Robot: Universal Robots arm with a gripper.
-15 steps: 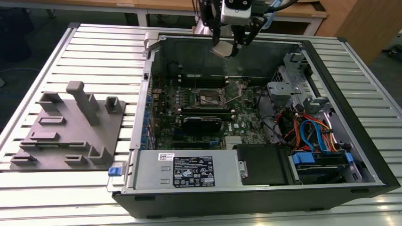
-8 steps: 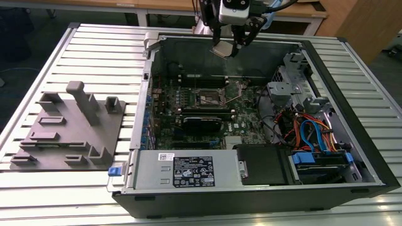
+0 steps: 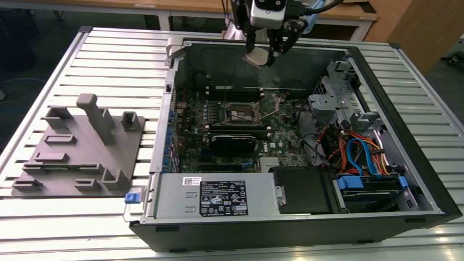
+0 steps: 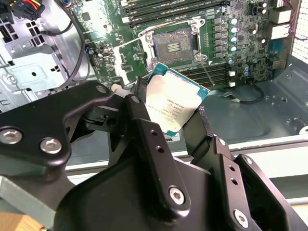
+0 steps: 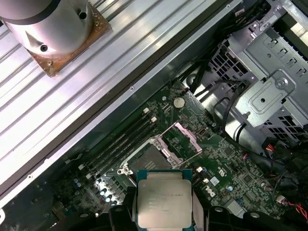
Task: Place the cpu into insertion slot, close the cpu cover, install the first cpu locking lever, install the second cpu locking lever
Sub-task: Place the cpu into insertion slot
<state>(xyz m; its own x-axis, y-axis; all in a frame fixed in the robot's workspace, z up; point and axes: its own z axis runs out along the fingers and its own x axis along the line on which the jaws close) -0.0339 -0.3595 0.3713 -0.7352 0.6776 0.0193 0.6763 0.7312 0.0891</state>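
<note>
Clamped firmly on the cpu (image 3: 256,58) with the gripper (image 3: 262,56), pinching two opposite edges (silver-tan lid plain to see in both wrist views). Held high above the insertion slot (image 3: 242,112), well apart from it, and tilted rather than flat in the exterior view. Down in the open computer case (image 3: 305,231), on the green board (image 3: 286,138): that slot, black rim, dark centre lying exposed. Just beside the slot in the first wrist view, the cpu cover (image 5: 186,136), swung up on its hinge and standing open. Along another side of the slot, long narrow memory slots (image 5: 118,142). Further out from the slot, past the cover, a grey metal drive cage (image 5: 269,94). In the second wrist view, black fingers (image 4: 144,130) pressed against the chip's edges, slot beyond them in the background. Well away from the slot, outside the case toward the exterior view's left, a grey fixture plate (image 3: 80,147) on the slatted metal table (image 3: 108,49).
</note>
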